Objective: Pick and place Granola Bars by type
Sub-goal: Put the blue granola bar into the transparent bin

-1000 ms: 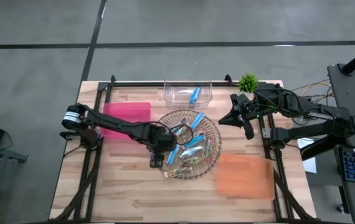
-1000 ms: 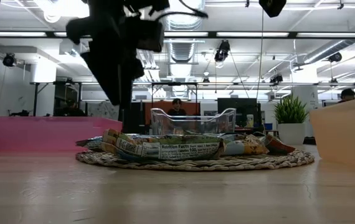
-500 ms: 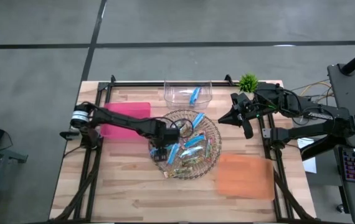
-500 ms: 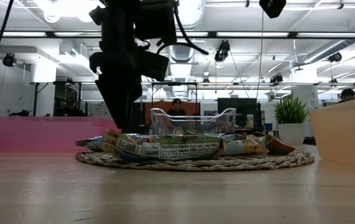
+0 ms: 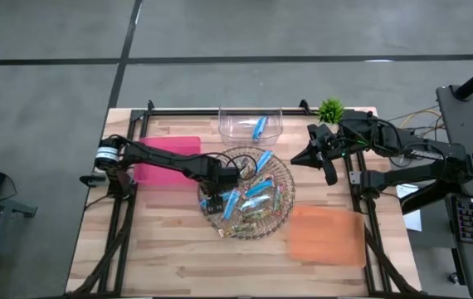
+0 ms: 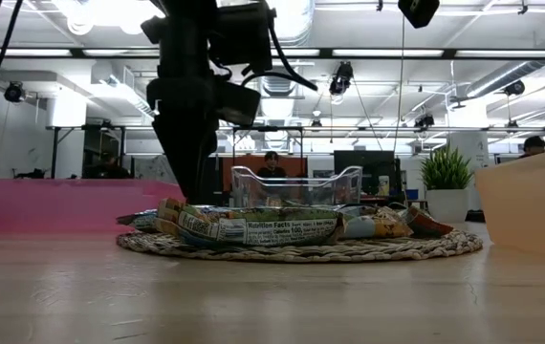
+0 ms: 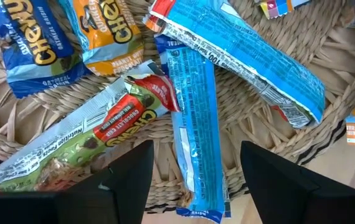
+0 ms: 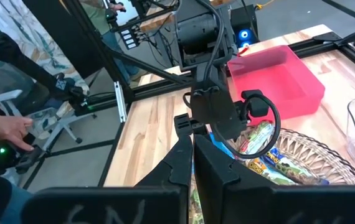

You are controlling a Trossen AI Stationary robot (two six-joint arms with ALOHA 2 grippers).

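Left end effector (image 5: 211, 204) of mine hangs low over the 9 o'clock edge of the round wicker tray (image 5: 285, 178), its 2 fingers (image 7: 124, 180) spread part way and holding nothing. Between them, seen from my left wrist, lies a long blue bar (image 7: 193, 140), lengthwise in the gap. A green and red chewy bar (image 7: 84, 140) lies slanted just beside it, its torn end touching the blue wrapper, and a second blue bar (image 7: 240, 59) crosses over the far end of the first. Beyond those sit a blue Chewy pack (image 7: 31, 43) and an orange Chewy pack (image 7: 112, 34), side by side on the wicker.

From above, the granola bars (image 5: 249, 199) are heaped in the tray at the middle of the worktop (image 5: 162, 249), blue ones mixed with silvery and brownish wrappers. 1 blue bar (image 5: 259, 127) already rests in the clear bin (image 5: 230, 124) at 12 o'clock of the tray. A pink bin (image 5: 170, 154) stands at 10 o'clock, partly under my left arm, and an orange bin (image 5: 328, 234) at 4 o'clock.

My right end effector (image 5: 318, 149) waits raised at 2 o'clock of the tray, fingers pressed together and holding nothing, near a small green plant (image 5: 331, 109).
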